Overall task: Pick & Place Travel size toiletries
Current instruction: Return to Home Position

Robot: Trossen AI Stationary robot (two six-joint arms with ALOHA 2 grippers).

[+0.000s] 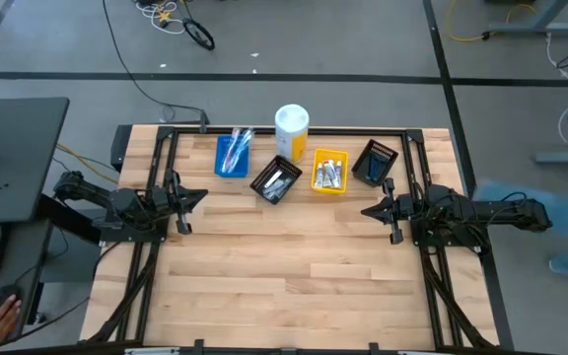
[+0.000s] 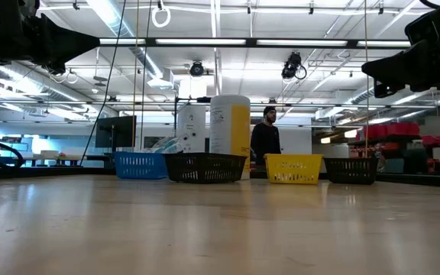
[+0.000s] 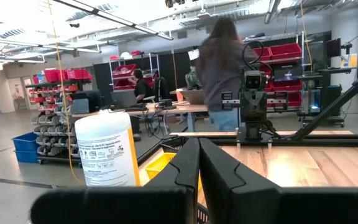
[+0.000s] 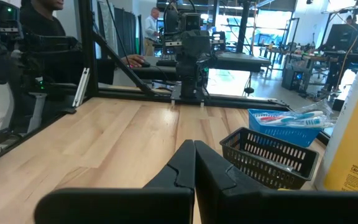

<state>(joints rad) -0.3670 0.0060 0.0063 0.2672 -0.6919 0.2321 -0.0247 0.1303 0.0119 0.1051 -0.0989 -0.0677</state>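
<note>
The left gripper (image 1: pixel 201 195) hangs well to the left of the white-and-yellow cylinder (image 1: pixel 292 132) and nearer the table's front. Its claw is pinched together with nothing in it, as its wrist view shows.

Just left of the cylinder stands the blue bin (image 1: pixel 224 165), holding thin toothbrushes (image 1: pixel 236 148), pale blue with a touch of red, whose heads stick out over the bin's far rim. In front of the cylinder and a little left, the left black bin (image 1: pixel 262 182) sits turned at an angle, with small silvery items (image 1: pixel 276 182) inside. Just right of the cylinder, the yellow bin (image 1: pixel 316 179) holds short white and silver tubes (image 1: pixel 329 175) lying side by side. Farther right, the right black bin (image 1: pixel 384 151) is also turned at an angle, and its dark contents cannot be made out.

The right gripper (image 1: pixel 367 210) hangs well to the right of the cylinder, level with the left one. Its claw is likewise closed tight and empty.

All four bins keep to the far strip of the table (image 1: pixel 294 266), close to the black frame rail (image 1: pixel 363 130) behind the cylinder. In front of the cylinder, bare wood runs between the two grippers and on to the near edge.
</note>
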